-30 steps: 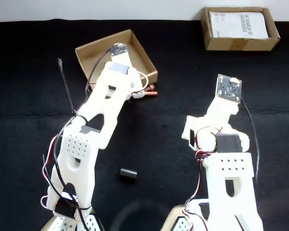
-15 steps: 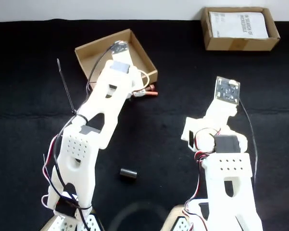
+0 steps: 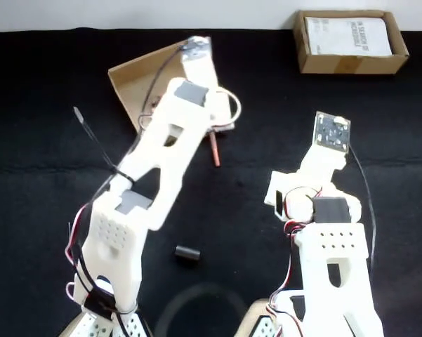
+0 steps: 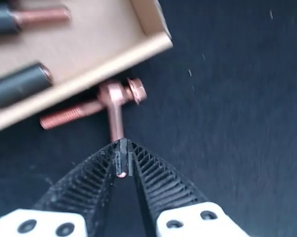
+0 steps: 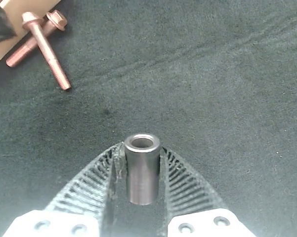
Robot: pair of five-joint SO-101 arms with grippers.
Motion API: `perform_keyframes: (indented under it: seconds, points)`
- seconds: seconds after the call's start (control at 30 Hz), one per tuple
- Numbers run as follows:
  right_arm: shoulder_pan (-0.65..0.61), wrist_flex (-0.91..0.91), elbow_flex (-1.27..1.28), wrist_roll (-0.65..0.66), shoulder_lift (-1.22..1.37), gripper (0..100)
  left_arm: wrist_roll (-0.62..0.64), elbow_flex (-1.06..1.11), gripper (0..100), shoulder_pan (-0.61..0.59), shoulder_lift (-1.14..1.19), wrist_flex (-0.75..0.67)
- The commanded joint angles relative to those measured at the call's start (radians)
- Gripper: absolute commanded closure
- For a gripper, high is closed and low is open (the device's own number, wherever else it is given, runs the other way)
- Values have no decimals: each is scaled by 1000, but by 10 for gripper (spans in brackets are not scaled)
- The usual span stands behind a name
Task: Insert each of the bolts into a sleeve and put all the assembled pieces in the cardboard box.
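2 white plastic arms [image 3: 154, 175] carry black ribbed jaws, black servos [image 3: 333, 208] and thin black cables [image 3: 95, 144].

High overhead view, two close wrist views, bolts [image 5: 45, 52] common to both

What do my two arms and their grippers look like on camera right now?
Both the left arm and right arm are white plastic shells with cut-outs and a grid of small holes, with red, black and white wires looped at the joints. The left gripper and right gripper have black ribbed fingers on white bases with screw holes.
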Motion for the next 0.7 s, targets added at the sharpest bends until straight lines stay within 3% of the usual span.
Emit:
perform_keyframes:
  seconds: [0.0,0.13,0.43,0.67]
  points:
    - [-2,-16,-4,11,-16,991,-57,-8,965,48,-77,86]
    - [-2,-16,-2,11,-16,991,-78,-8,957,56,-77,161]
    - [-2,-18,-2,48,-16,991,-34,-4,745,22,-64,158]
    - [-2,-18,-2,51,-16,991,-31,-8,741,-28,21,81]
